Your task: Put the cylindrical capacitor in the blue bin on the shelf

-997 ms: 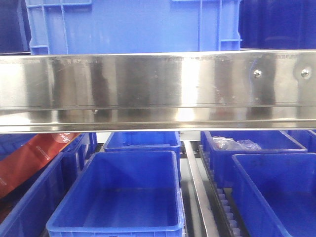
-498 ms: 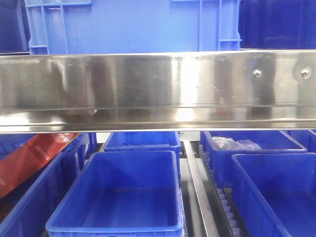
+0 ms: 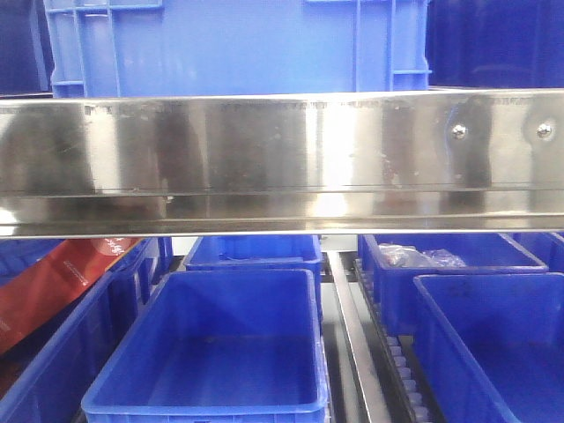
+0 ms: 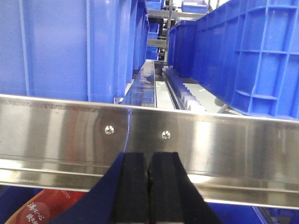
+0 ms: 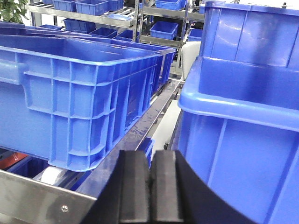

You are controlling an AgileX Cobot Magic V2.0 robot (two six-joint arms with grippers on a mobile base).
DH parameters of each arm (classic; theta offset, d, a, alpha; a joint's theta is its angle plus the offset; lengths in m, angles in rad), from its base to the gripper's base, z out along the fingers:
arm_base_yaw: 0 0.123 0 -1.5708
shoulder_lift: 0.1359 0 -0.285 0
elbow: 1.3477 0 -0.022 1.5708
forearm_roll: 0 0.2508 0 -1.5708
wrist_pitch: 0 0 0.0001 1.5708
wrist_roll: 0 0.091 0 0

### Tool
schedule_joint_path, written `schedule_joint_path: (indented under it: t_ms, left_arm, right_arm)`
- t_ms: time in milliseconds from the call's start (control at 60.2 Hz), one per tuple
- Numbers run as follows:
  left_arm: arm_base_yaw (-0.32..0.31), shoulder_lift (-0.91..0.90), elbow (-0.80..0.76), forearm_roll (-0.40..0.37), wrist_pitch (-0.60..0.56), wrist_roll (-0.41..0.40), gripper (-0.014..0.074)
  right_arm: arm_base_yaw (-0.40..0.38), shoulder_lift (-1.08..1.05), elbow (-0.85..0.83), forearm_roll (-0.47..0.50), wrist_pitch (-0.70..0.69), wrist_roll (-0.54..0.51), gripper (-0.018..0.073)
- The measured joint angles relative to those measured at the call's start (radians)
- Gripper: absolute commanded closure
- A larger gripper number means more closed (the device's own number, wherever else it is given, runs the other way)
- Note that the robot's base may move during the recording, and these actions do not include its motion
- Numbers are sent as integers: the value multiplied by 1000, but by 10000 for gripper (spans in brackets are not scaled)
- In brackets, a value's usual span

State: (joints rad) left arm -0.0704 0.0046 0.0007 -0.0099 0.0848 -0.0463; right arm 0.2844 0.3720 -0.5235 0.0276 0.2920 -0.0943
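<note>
Capacitor: not visible in any view; both pincers, left point(image 4: 148, 175) and right point(image 5: 149, 184), clenched empty at the shelf point(image 3: 282, 159) rail; open blue bin point(image 3: 211, 344) lies below that rail.

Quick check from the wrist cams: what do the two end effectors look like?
Both match: the left end effector and right end effector each have two flat black, foam-like pads on dark finger bodies. No cables or markings show.
</note>
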Motion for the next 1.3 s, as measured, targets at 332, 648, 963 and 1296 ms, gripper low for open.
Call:
schedule_joint_path:
  t_ms: [332, 648, 963, 1296]
  left_arm:
    - [0, 0, 2, 0, -7, 0, 707]
    - [0, 0, 2, 0, -7, 0, 707]
    - [0, 0, 2, 0, -7, 0, 707]
    - [0, 0, 2, 0, -7, 0, 707]
  right_arm:
    - [0, 0, 0, 0, 0, 0, 641]
    - [0, 0, 2, 0, -1, 0, 641]
    - [-128, -53, 120, 53, -127, 0, 641]
    - [-256, -270, 397, 103, -173, 0, 641]
